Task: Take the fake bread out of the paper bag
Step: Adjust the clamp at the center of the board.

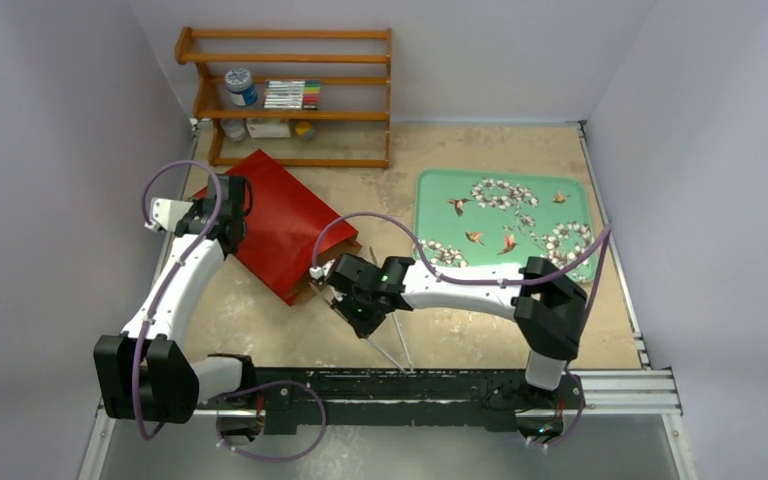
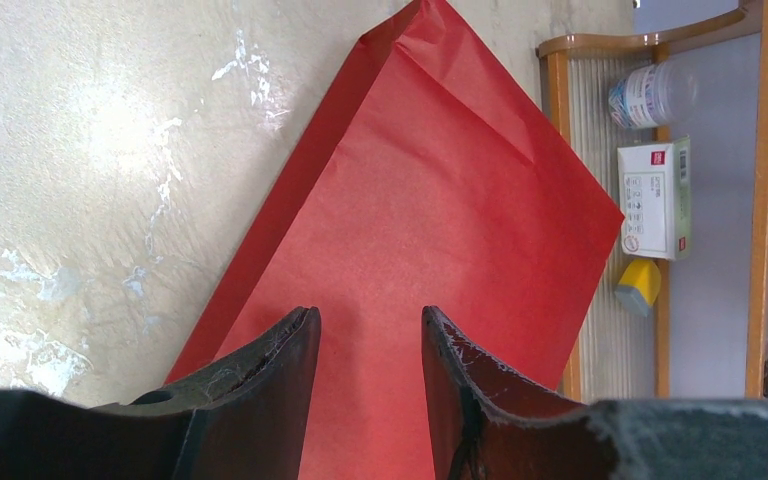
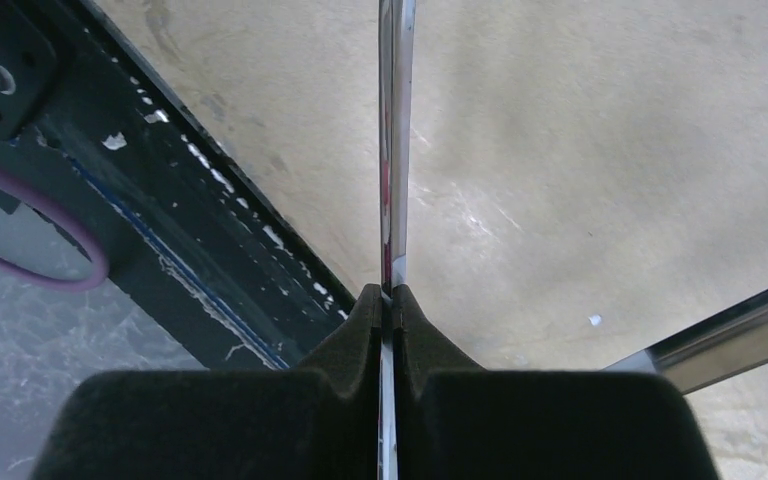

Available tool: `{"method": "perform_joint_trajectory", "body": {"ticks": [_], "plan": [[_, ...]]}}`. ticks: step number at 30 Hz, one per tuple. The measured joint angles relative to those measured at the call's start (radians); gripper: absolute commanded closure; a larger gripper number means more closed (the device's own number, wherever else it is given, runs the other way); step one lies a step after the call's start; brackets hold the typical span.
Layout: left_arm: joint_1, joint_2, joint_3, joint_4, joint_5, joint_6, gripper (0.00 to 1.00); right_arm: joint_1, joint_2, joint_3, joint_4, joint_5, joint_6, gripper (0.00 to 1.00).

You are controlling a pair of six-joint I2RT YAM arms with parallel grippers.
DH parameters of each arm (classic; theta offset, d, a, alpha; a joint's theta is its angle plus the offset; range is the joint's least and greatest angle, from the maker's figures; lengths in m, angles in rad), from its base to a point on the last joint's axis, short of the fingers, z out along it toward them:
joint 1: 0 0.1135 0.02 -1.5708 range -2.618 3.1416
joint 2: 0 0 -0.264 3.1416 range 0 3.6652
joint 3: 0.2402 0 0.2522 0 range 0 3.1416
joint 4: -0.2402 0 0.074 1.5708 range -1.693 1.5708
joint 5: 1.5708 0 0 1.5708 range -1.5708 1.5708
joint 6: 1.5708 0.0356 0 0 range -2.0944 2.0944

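Right tool (image 3: 388,296): clamping shut on one blade of the metal tongs (image 3: 396,150), which are reaching from it toward the near edge of the tabletop (image 1: 480,335).
Left tool (image 2: 365,318): standing part open over the far-left part of the paper bag (image 1: 280,225); whether it is touching the paper, cannot tell.
Paper bag: lying flat toward the far-left corner, long axis running from there to the tabletop's middle, mouth facing the right tool.
Fake bread: not showing anywhere; probably sitting inside the bag.
Key relation: the right arm is sitting just beside the mouth, so it is the nearer one; the tongs are likely needing a turn along the bag's axis.
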Motion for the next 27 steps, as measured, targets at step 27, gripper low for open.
{"method": "perform_joint_trajectory", "body": {"ticks": [27], "plan": [[0.000, -0.005, 0.001, 0.014, -0.009, 0.024, 0.57, -0.029, 0.161, 0.036, 0.044, -0.019, -0.164, 1.00]]}}
